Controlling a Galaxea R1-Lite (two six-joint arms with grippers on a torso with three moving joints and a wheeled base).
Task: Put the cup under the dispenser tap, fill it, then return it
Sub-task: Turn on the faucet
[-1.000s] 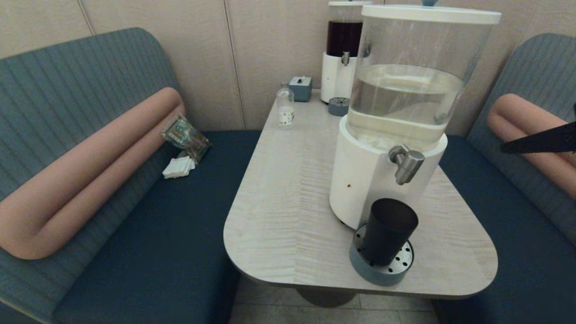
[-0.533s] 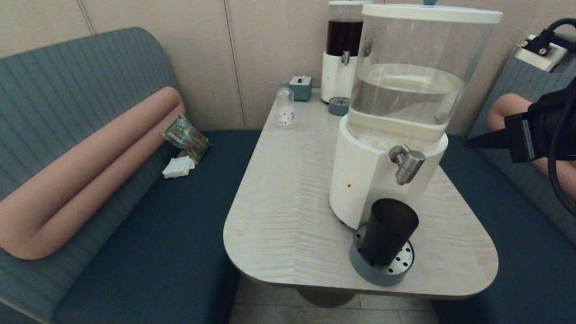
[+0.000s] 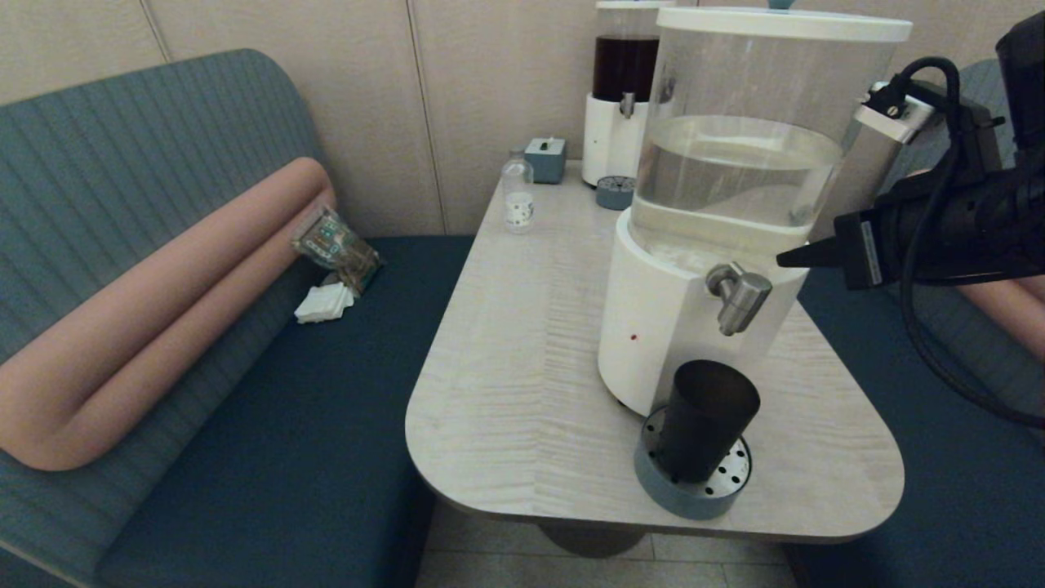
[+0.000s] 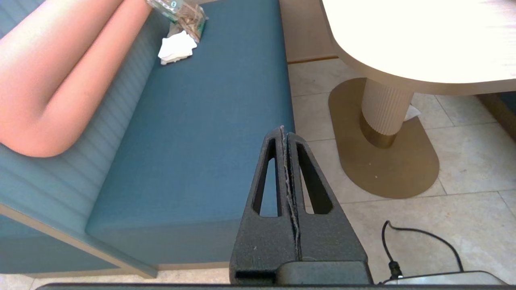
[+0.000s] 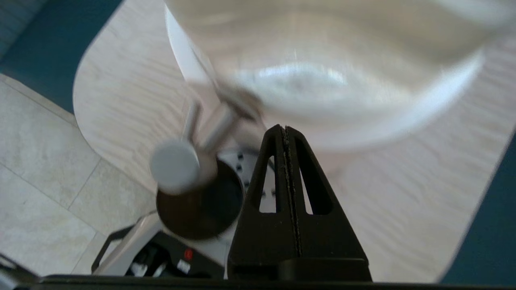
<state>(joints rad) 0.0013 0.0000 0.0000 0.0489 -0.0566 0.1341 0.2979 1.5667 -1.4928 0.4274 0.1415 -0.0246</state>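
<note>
The cup [image 3: 707,420] is seen upright on the perforated drip tray [image 3: 694,478] at the near edge of the worktop [image 3: 522,351], directly below the tap [image 3: 739,298] and untouched by either arm. Just behind it, the tap juts from the white base of the dispenser [image 3: 661,327], whose clear tank is about half full. The right gripper [image 3: 796,260] is held level with the top of that base, to the right of the tap and close to it, fingers pressed together and nothing held. The cup lies below and to the left of that tip, well under it.

A misjudged push could slide off the tap, or nudge the dispenser toward the worktop edge. If flow is opened too long, the cup could overflow into the tray. The left gripper [image 4: 287,141] is parked low beside the bench [image 4: 193,141], closed and empty.
</note>
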